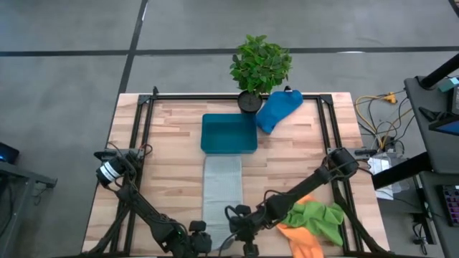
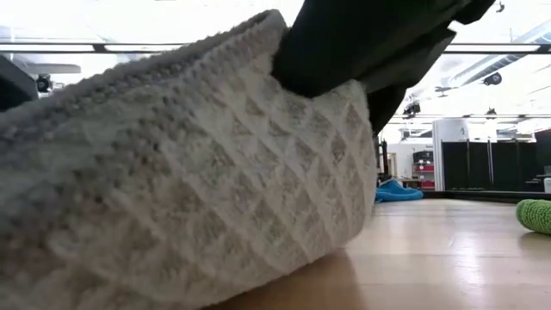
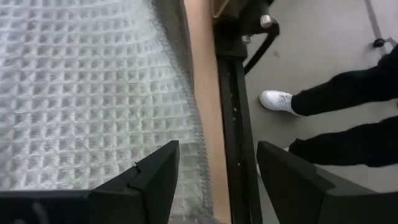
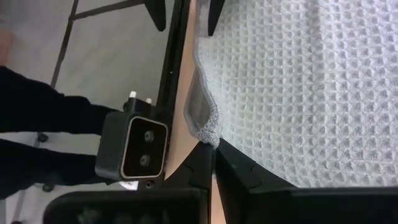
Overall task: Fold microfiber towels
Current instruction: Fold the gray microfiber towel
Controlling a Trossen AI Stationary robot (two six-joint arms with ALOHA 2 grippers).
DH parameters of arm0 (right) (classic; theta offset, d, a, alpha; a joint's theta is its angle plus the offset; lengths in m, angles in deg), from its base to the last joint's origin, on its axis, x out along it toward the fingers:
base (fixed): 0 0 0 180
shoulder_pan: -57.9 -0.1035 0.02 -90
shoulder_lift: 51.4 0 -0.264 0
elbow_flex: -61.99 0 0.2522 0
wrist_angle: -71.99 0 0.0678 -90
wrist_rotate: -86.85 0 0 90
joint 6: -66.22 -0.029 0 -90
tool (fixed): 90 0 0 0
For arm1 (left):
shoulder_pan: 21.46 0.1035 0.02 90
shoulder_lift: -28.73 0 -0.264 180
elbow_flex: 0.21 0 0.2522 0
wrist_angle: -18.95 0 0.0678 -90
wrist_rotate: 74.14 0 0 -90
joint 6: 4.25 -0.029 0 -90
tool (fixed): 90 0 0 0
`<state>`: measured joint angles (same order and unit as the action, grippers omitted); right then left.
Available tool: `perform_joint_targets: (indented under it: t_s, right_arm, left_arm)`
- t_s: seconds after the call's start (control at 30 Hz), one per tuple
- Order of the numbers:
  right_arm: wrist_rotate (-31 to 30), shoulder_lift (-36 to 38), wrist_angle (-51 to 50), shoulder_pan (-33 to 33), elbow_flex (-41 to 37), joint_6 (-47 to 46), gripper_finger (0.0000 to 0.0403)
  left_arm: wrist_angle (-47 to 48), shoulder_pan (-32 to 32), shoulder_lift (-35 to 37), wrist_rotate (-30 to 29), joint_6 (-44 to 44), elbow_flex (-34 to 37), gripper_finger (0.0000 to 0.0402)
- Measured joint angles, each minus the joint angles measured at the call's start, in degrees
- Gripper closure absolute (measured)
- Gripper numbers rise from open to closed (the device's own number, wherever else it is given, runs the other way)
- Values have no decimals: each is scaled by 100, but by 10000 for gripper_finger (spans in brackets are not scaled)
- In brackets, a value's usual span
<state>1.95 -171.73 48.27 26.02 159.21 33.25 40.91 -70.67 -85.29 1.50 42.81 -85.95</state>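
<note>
the grey-white towel [image 1: 222, 188] lies as a long strip down the middle of the table [image 1: 172, 136], running from just short of the blue tray [image 1: 229, 133] to the near edge, and this layout suits a fold of its near end back over the strip, which is why both arms reach in low at that edge. the right gripper [image 4: 213, 149] is pinched shut on the towel's near corner, a small lip of the waffle cloth caught between its closed fingers right at the table's edge, and in the low view the cloth rises in a hump under the dark arm, so that end looks lifted off the wood. the left gripper [image 3: 217, 171] sits at the other near corner with its fingers well apart and nothing between them; the towel's border lies beside one finger, over the bare strip of wood and the black frame rail [image 3: 233, 99], so it seems poised to take that corner and not yet gripping. both arms stretch from their bases at the table's sides inward to the near edge, wrists pointing down. the blue towel [image 1: 278, 110] lies at the far edge beside the potted plant [image 1: 259, 66]; the green towel [image 1: 321, 218] and orange towel [image 1: 300, 240] are heaped at the near right corner, waiting. a person's dark-trousered legs and white shoe [image 3: 277, 100] stand on the floor beyond the near edge.
</note>
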Motion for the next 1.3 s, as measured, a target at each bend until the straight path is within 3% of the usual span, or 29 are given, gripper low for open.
perform_joint_targets:
  t_s: [0.13,0.47,0.63,0.83,1.3]
  right_arm:
    - [-1,16,33,7,0,-10,394]
    - [-2,117,23,4,0,-9,394]
    - [-2,157,-14,4,0,-9,394]
    - [-23,254,-89,13,-2,100,394]
    - [176,369,-168,-107,-2,326,395]
  left_arm:
    - [204,0,0,-247,68,6,198]
    - [431,-61,-504,-229,10,-250,204]
    - [1726,-87,-828,-207,-4,-798,262]
    - [2147,-92,-926,-130,-377,-1095,383]
    - [2632,-102,-25,-178,-723,-1205,401]
